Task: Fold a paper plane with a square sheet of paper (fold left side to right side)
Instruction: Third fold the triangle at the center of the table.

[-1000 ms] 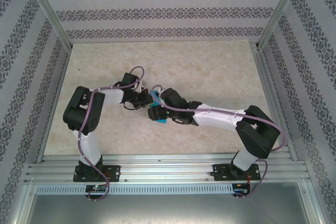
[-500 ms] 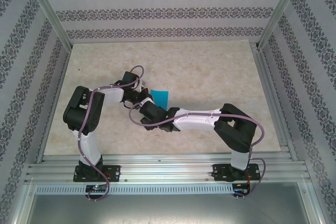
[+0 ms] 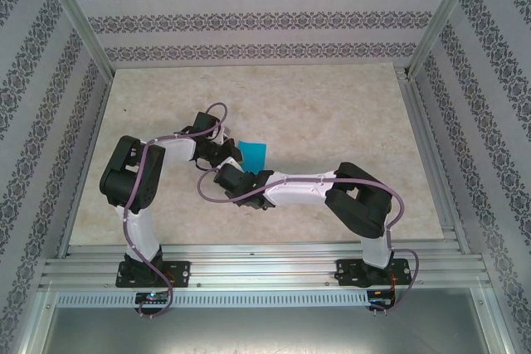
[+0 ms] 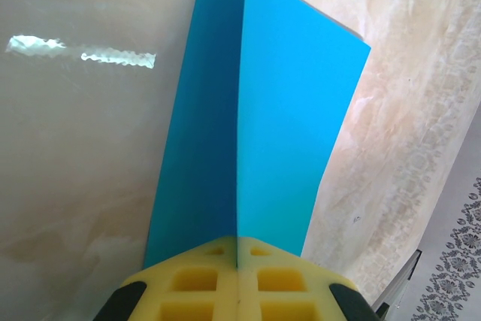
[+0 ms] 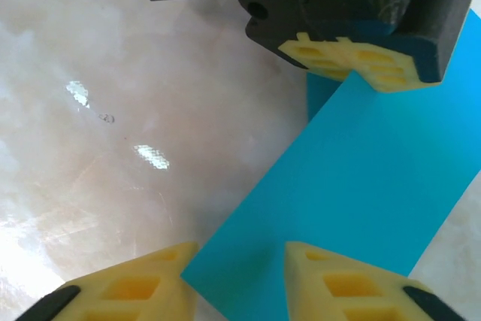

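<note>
Two claws work at the square sheet of paper (image 3: 254, 152), which lies folded over on the table (image 3: 332, 105), near its middle. Your left claw (image 4: 237, 272) is closed on the sheet's near end, and the long axis runs away from it. Your right claw (image 5: 240, 280) stands narrowly apart and holds nothing; the free corner already lies in its gap, so I judge this arm the better placed.

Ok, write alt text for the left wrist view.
The left gripper has its yellow fingers shut on the edge of the square sheet of paper, bright blue and folded in two layers. The sheet stretches away over the pale marbled table, its top layer lifted slightly.
</note>
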`<state>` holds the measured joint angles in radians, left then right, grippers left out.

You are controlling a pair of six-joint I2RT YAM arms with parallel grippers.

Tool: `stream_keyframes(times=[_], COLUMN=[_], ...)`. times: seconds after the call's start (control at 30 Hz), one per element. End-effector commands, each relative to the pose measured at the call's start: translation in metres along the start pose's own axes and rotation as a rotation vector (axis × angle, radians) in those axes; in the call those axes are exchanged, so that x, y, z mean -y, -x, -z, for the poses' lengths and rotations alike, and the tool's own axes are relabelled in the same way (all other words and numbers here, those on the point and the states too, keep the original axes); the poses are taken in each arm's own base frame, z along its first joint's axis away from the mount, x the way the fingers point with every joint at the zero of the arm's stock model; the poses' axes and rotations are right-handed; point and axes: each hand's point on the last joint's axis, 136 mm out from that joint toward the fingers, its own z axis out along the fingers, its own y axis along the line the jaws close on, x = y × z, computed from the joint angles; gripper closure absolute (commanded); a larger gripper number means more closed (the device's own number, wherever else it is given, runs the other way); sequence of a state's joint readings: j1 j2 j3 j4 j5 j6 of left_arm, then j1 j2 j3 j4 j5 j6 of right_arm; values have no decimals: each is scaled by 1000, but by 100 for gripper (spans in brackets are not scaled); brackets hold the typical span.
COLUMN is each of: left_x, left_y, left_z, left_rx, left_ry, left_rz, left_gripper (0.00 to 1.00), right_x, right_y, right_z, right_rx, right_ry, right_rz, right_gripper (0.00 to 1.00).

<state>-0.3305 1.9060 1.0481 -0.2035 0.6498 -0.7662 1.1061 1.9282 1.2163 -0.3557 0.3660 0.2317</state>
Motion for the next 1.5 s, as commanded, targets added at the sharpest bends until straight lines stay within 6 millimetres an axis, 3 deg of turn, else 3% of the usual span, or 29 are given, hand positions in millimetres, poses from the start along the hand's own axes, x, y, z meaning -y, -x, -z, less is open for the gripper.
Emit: stream_keyframes(times=[0.0, 0.23, 0.37, 0.57, 0.73, 0.83, 0.97, 1.13, 1.3, 1.47], left_x=[9, 6, 8, 18, 20, 21, 38, 50, 42, 21], left_y=[-4, -6, -7, -4, 2, 8, 14, 20, 28, 24], left_z=[0, -1, 4, 28, 57, 66, 47, 8, -21, -41], left_rx=[-16, -19, -18, 8, 34, 43, -4, -71, -98, -136], left_ry=[-10, -4, 1, 47, 95, 111, 33, 20, 62, 134], left_rz=[-12, -16, -36, -107, -153, -175, -196, -229, -231, -226], left_gripper=[100, 100, 100, 66, 54, 55, 69, 75, 78, 80], right_x=[-1, 4, 8, 5, 8, 9, 13, 19, 20, 23], right_y=[13, 17, 15, 8, 4, 5, 3, 3, 2, 0], right_z=[11, 18, 19, 18, 17, 19, 17, 17, 16, 13], right_rx=[47, 67, 64, 50, 49, 59, 55, 54, 45, 37], right_ry=[-1, 38, 94, 211, 252, 279, 290, 298, 309, 333], right_rz=[-1, -31, -67, -103, -134, -149, -168, -190, -200, -229], right_gripper=[72, 100, 100, 100, 100, 100, 100, 100, 100, 100])
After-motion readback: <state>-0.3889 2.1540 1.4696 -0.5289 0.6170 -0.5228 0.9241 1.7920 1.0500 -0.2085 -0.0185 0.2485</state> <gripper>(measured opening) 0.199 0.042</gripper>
